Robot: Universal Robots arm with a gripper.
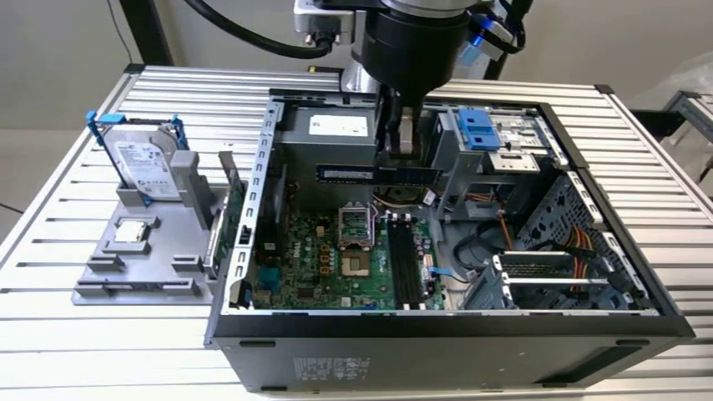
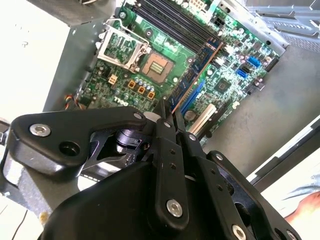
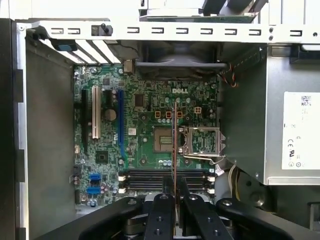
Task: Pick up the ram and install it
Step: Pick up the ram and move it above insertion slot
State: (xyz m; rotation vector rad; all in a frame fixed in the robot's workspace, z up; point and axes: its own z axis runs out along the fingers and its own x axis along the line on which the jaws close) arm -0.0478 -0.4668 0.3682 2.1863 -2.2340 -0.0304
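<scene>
The ram (image 1: 362, 174) is a long thin stick with dark chips, held level in the air above the motherboard (image 1: 334, 267) inside the open computer case. My gripper (image 1: 399, 164) is shut on the ram's upper edge near its middle. In the second wrist view the ram (image 2: 197, 70) slants out from the gripper (image 2: 168, 113). The first wrist view has it edge-on as a thin line (image 3: 174, 140) rising from the gripper (image 3: 174, 184). It crosses over the black memory slots (image 3: 150, 176), which run at right angles to it. The slots (image 1: 403, 267) lie well below the stick.
A silver hard drive in a blue frame (image 1: 145, 163) stands on a grey holder (image 1: 112, 284) at the exterior view's left, with a small square chip (image 1: 132, 231) on it. Inside the case are the power supply (image 1: 334, 134), a drive cage (image 1: 479, 134), cables (image 1: 568, 246) and the case walls (image 1: 250, 217).
</scene>
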